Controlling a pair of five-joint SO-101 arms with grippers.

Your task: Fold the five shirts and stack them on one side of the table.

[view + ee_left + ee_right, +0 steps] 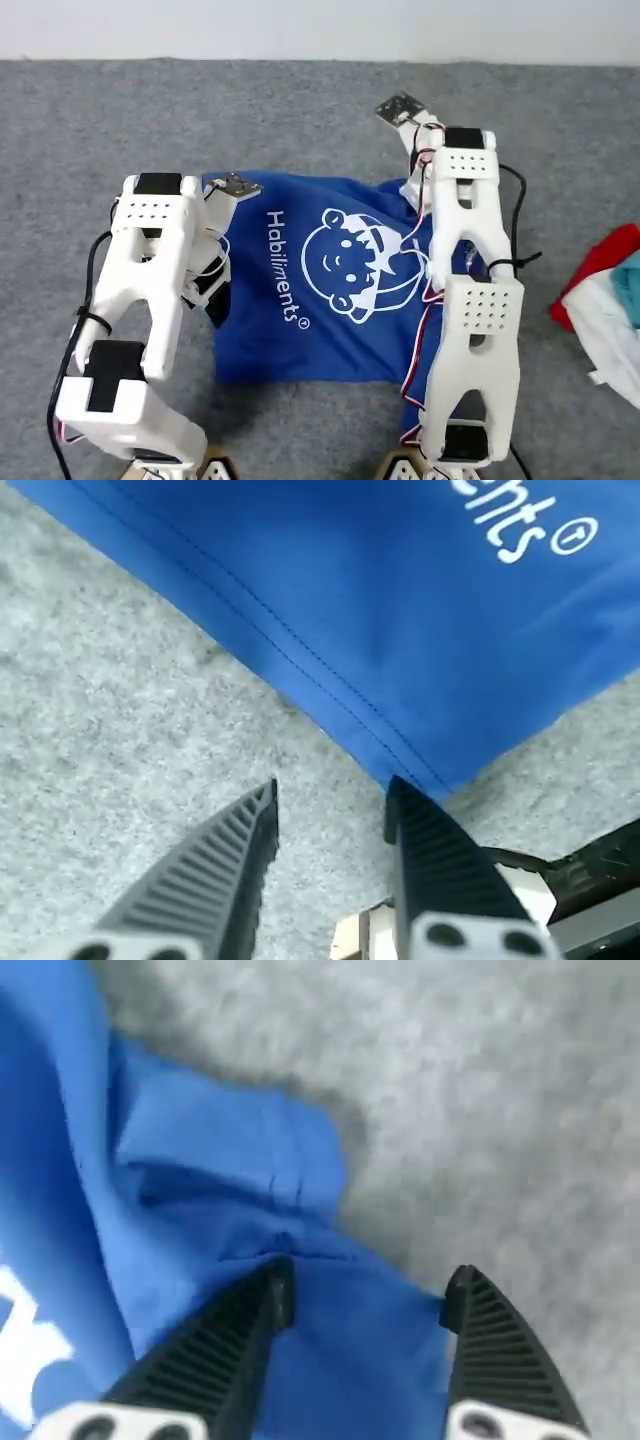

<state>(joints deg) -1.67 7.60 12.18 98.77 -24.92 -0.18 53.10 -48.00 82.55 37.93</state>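
**A:** Placement of the blue shirt is asked about first.

**B:** It is seen spread flat at the centre of the high view, on the grey table covering. The white print is turned upward, and an arm is set over each of its sides, left and right.

**A:** How is the left gripper held?

**B:** Its jaws are parted and nothing is gripped. It is poised over the grey covering, just beside the corner of the stitched hem. That corner is not touched.

**A:** And the right gripper?

**B:** It is spread wide as well, with nothing held. A rumpled sleeve of the same shirt is seen under it, the cloth lying between the two tips.

**A:** Are other garments noted?

**B:** A heap of clothes, red, white and teal, is seen at the right edge of the high view. It is kept apart from the blue shirt by bare covering.
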